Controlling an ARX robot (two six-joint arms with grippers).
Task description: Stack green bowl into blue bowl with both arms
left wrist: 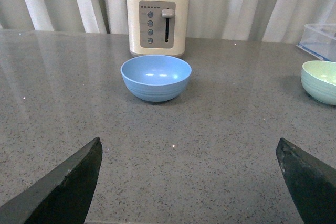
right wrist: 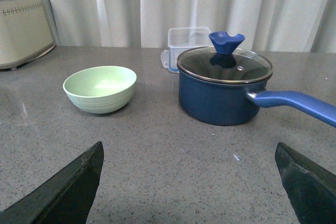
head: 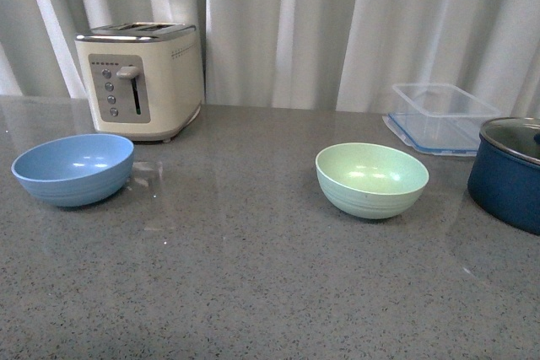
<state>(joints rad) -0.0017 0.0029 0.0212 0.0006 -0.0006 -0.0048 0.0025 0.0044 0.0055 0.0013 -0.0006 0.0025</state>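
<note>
The left hand is released, its two dark fingers spread wide with nothing between them, held over bare counter. Ahead of it, well apart, the blue bowl sits upright and empty, just in front of a cream toaster. The right hand is likewise spread and empty. Ahead of it stands the green bowl, upright, near but not touching a navy lidded pot. In the front view neither arm shows, and the two bowls rest well apart, blue toward the robot's left and green toward its right.

The task looks to be at its opening step, with no bowl gripped yet. The next move likely calls for the right hand to reach the green bowl's rim, straddle its wall with one finger inside and one outside, and clench without nudging the pot.
</note>
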